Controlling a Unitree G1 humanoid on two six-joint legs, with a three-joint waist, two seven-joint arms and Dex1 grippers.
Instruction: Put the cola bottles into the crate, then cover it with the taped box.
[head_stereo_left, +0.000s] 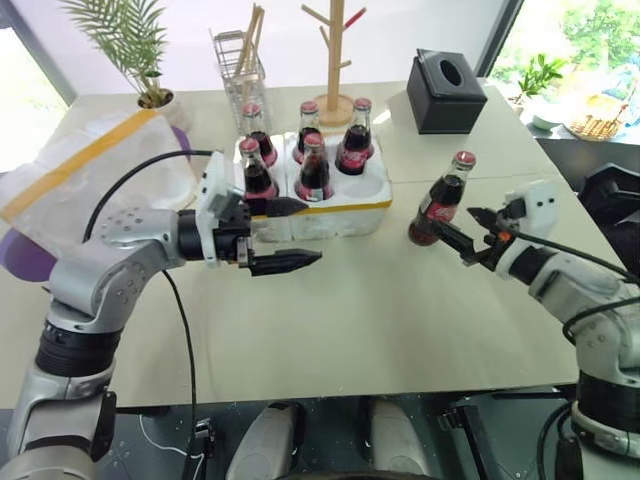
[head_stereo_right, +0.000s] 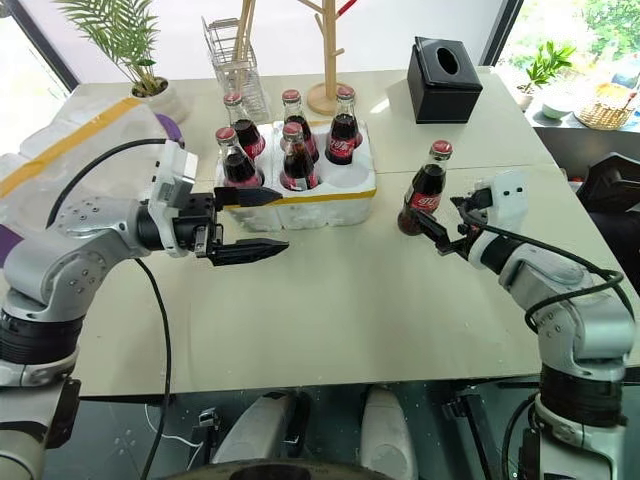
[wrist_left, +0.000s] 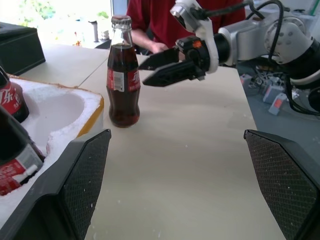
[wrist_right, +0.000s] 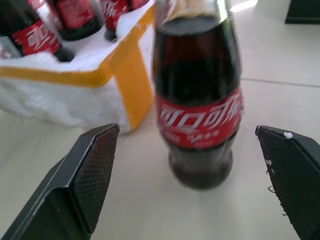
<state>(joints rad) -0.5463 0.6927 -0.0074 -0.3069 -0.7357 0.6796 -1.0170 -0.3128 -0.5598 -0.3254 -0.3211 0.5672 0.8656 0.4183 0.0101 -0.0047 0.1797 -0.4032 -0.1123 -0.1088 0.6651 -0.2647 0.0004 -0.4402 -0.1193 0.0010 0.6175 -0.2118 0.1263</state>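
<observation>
Standing alone on the worktop (head_stereo_left: 360, 330), the sixth cola bottle (head_stereo_left: 440, 203) was just at ten o'clock of the right gripper (head_stereo_left: 463, 232), whose fingers were spread wide and held nothing; in the right wrist view the bottle sat between them, apparently untouched. Five cola bottles (head_stereo_left: 314, 170) already stood in the crate (head_stereo_left: 330, 215), leaving the well at its four o'clock corner vacant. The left gripper (head_stereo_left: 285, 236), also released and empty, pointed toward three o'clock just in front of the crate's near wall. The taped box (head_stereo_left: 70, 175) lay at nine o'clock of the crate, cut off by the frame edge, its shape hard to make out. A person's red sleeve (wrist_left: 150, 20) showed beyond the worktop in the left wrist view. Bare worktop stretched from the crate toward six o'clock up to the near edge, and a narrow gap separated crate and loose bottle. A black tissue box (head_stereo_left: 446, 90), wooden stand (head_stereo_left: 335, 60) and wire rack (head_stereo_left: 243, 70) lined the far side.
</observation>
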